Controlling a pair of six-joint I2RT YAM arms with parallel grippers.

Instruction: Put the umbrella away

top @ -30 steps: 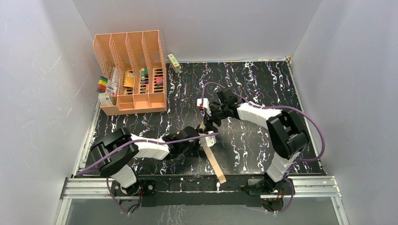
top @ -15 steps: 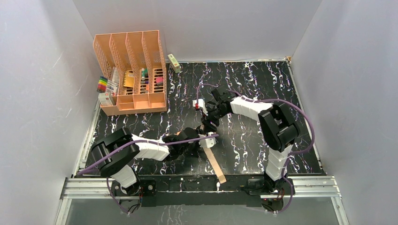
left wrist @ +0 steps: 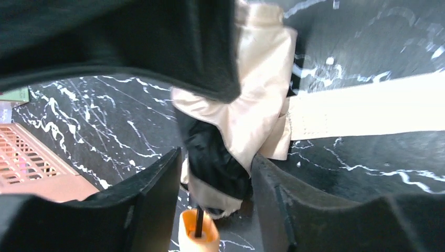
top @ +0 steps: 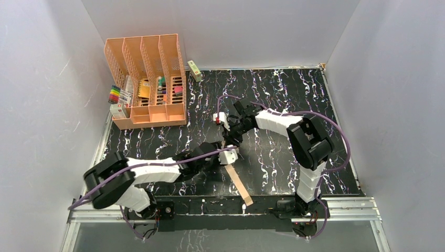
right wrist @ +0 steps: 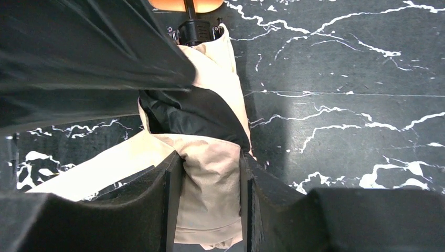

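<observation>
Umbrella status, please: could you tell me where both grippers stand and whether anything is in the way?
Right gripper shut on umbrella. Left gripper straddles it, grip unclear. Organizer far left, apart.

Top view bright & even, lit from overhead; plain white enclosure walls (top: 47,105) w/ soft sheen, no hard glare. Faint soft shadows on black white-veined marble tabletop (top: 294,94). Wrist views: foreground dark, smeared, out of focus; pale peach-tan fabric folding umbrella (right wrist: 210,184) approx. sharp, pale tan strap beside it.
</observation>
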